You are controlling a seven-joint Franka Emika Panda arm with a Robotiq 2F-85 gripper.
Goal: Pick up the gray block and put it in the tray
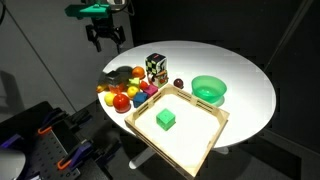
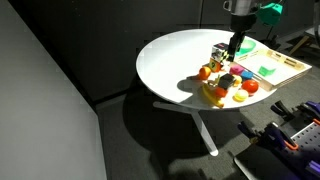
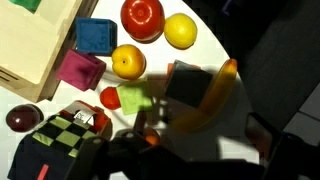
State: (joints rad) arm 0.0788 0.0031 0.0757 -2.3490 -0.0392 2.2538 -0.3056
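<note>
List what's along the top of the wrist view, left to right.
wooden tray → blue block → red apple → yellow fruit

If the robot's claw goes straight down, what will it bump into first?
Most likely the toy pile under the open gripper; the gray block, next to the banana, sits near the middle of the wrist view. Depth is unclear, so that's a guess.

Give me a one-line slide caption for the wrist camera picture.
Wrist view: gray block beside a banana amid toy fruit and colored blocks, wooden tray at upper left.
</note>
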